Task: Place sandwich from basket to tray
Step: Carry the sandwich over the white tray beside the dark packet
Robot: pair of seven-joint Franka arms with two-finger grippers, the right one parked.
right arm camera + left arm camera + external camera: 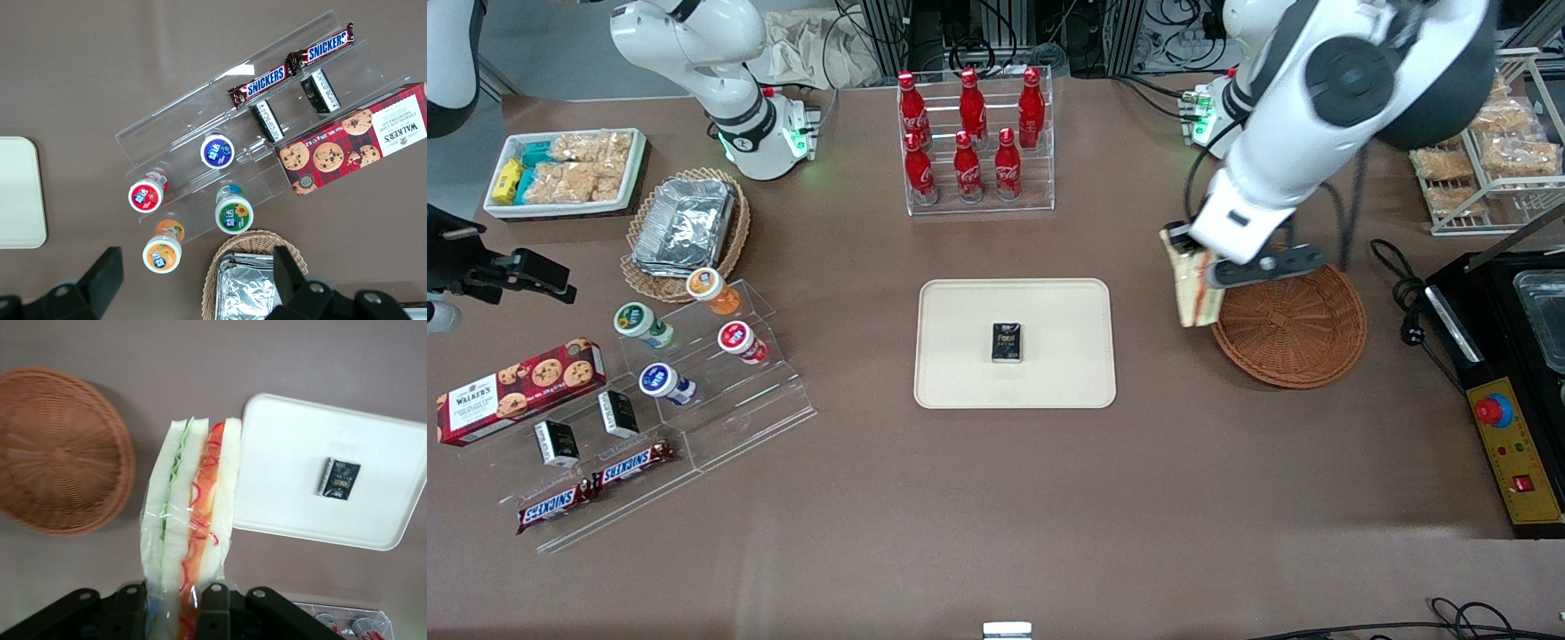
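My left gripper is shut on the sandwich, a plastic-wrapped wedge of white bread with orange-red and green filling. It holds the sandwich in the air above the table, just past the basket's rim on the tray's side. In the left wrist view the sandwich hangs between the black fingers. The round reddish-brown wicker basket is empty; it also shows in the left wrist view. The cream tray lies mid-table with a small black packet on it; the left wrist view shows the tray too.
A clear rack of red cola bottles stands farther from the camera than the tray. A black machine with a red button sits at the working arm's end. A foil-filled tan basket and snack display lie toward the parked arm's end.
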